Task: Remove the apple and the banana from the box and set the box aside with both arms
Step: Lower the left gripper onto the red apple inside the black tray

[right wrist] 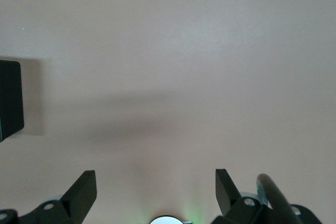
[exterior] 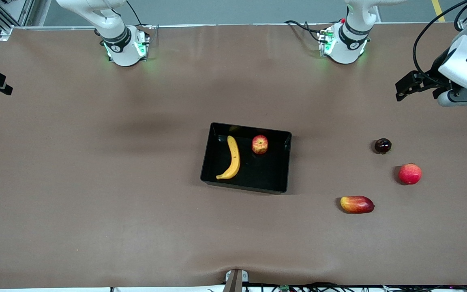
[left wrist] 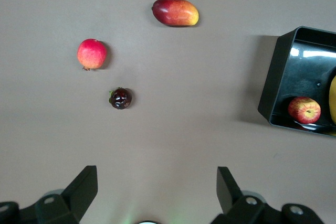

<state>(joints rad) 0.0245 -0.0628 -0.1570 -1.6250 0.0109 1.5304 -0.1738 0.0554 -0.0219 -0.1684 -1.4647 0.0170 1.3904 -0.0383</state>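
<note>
Front view has the banana (exterior: 231, 159) and apple (exterior: 260, 144) both lying in the black box (exterior: 285, 162) mid-table, apple beside the banana toward the left arm's end. Left gripper (left wrist: 152, 184) hangs empty with fingers spread over bare table at that end. Right gripper (right wrist: 156, 184) waits over the other end, spread too.

Box (exterior: 246, 182) mid-table, holding banana (exterior: 232, 158) and apple (exterior: 260, 144) side by side, apple toward the left arm's end; mango (exterior: 357, 204), round fruit (exterior: 410, 173) and small dark fruit (exterior: 382, 145) lie outside the box, toward that same end.
</note>
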